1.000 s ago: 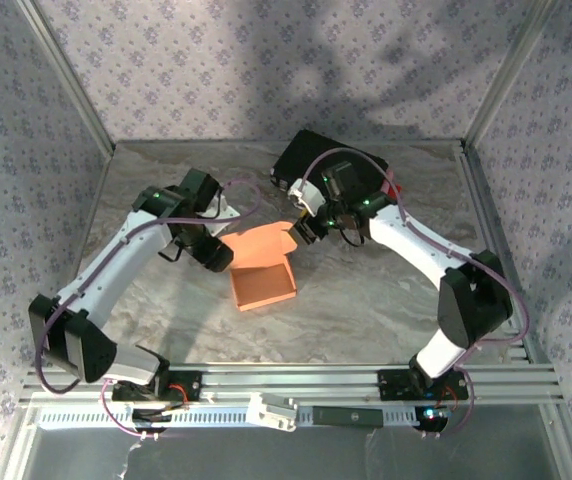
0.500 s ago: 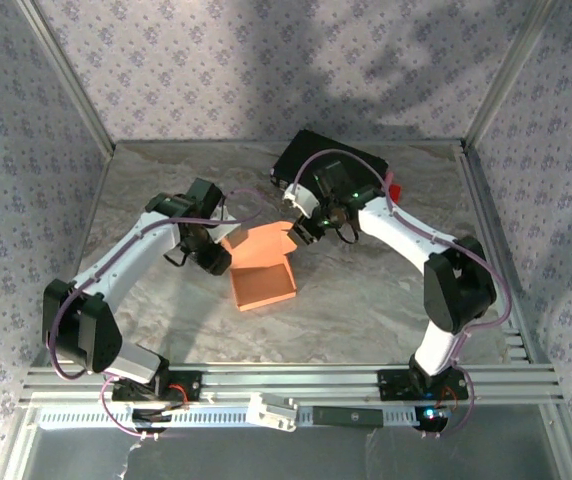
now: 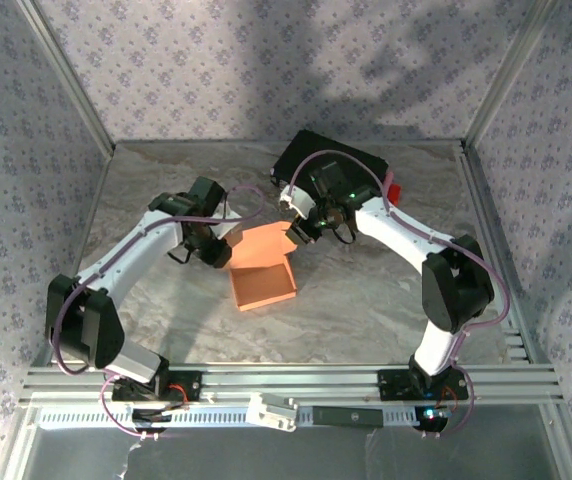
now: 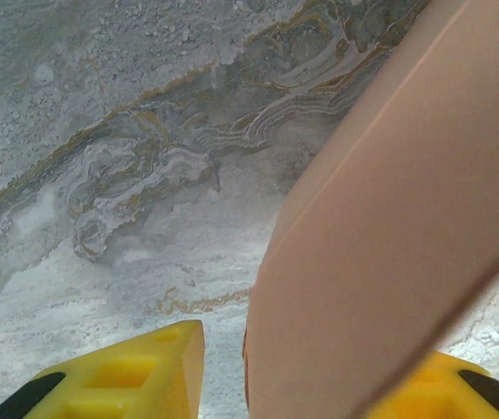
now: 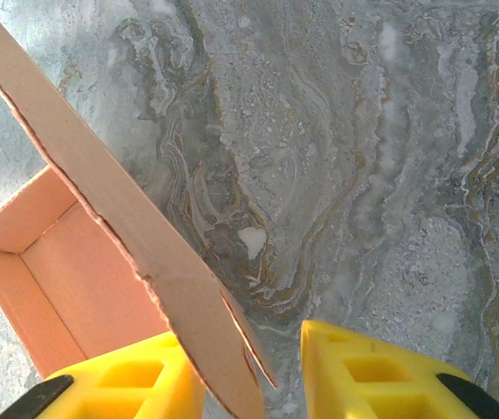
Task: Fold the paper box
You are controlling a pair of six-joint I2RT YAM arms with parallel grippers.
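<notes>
paper box (image 3: 263, 280): thin salmon cardboard tray, flaps raised | bench (image 5: 389, 175): grey marbled | your left pincer (image 4: 306, 367), right pincer (image 5: 245, 345): half-open, each astride a flap

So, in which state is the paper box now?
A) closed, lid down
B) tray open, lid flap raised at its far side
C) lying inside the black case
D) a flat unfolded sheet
B: the tray of the paper box shows its bare inside from above, and the lid flap stands up along the far edge.
</notes>
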